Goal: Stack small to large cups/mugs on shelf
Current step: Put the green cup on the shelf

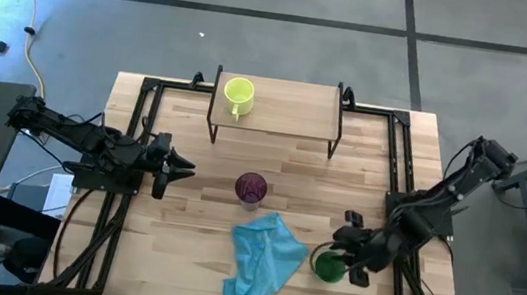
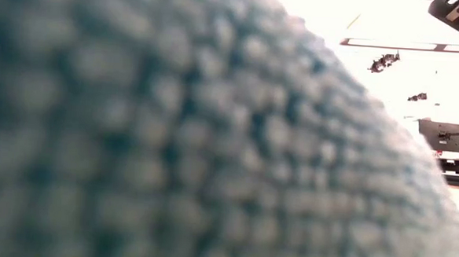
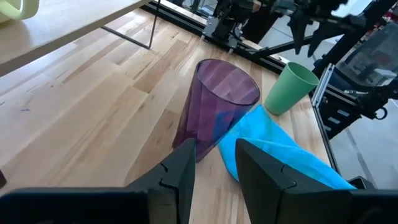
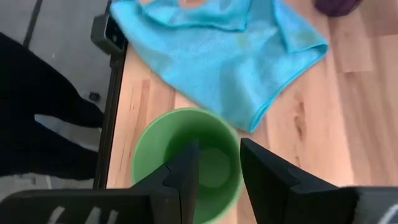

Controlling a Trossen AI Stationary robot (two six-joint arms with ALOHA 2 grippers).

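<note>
With our right jaws spread over the green cup at the tabletop's five o'clock, we should straddle its rim squarely before pinching, left jaws spread, waiting.

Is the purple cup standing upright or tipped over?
Upright. The purple cup stands on its base on the table, open mouth up; the high view looks straight down into its round rim.

Robotics lab: plank table on concrete floor, cables.
</note>
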